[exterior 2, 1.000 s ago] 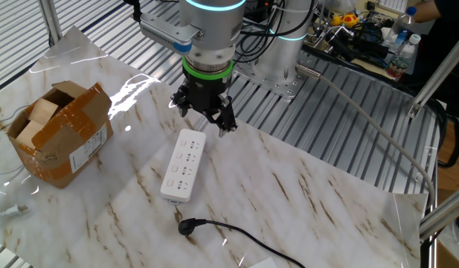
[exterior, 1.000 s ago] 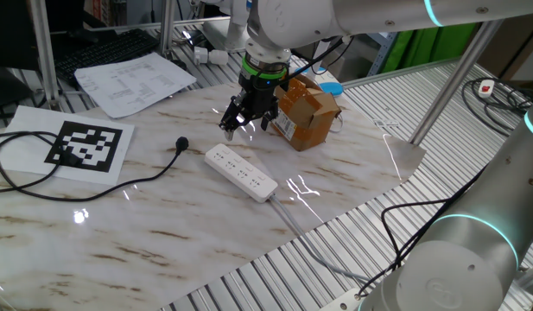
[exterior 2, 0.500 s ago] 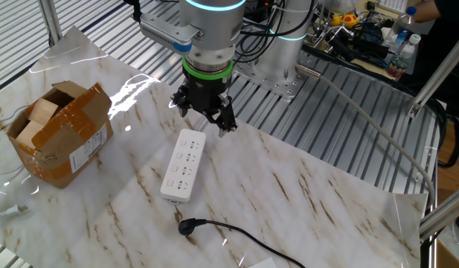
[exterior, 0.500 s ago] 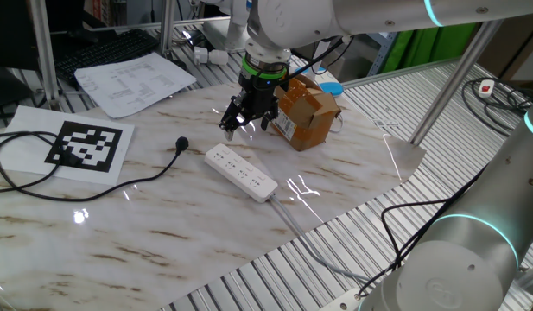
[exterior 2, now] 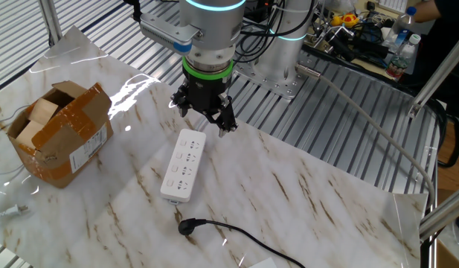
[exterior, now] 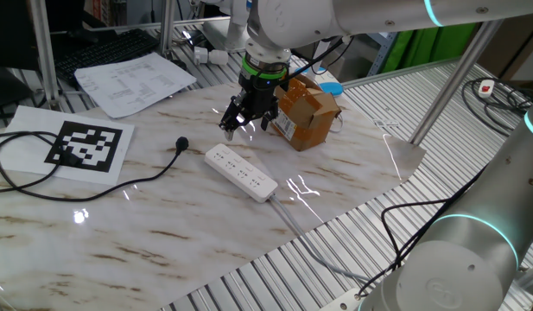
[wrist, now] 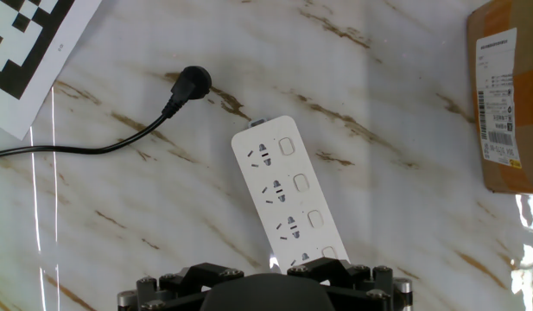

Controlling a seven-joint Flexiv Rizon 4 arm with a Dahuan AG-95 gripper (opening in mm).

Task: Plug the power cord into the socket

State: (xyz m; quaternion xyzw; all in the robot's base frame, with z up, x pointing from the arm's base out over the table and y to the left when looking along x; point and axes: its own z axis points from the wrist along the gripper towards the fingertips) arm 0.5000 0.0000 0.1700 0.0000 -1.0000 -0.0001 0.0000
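Observation:
The power cord's small round black plug [exterior: 182, 144] lies on the marble table, its thin black cable trailing off to the left. It also shows in the other fixed view [exterior 2: 187, 226] and the hand view [wrist: 193, 82]. The socket, a long white power strip [exterior: 240, 172], lies flat just beside the plug, with its outlets facing up [exterior 2: 183, 164] [wrist: 288, 194]. My gripper [exterior: 247, 125] hangs above the strip's end farthest from the plug [exterior 2: 203, 117], open and empty. Its fingertips show at the bottom of the hand view.
A brown cardboard box [exterior: 307, 111] stands close behind the gripper and also shows in the other fixed view [exterior 2: 58, 134]. A black-and-white marker sheet [exterior: 89, 145] and loose papers [exterior: 132, 82] lie at the left. The strip's grey-white lead [exterior: 292, 220] runs off the table's front edge.

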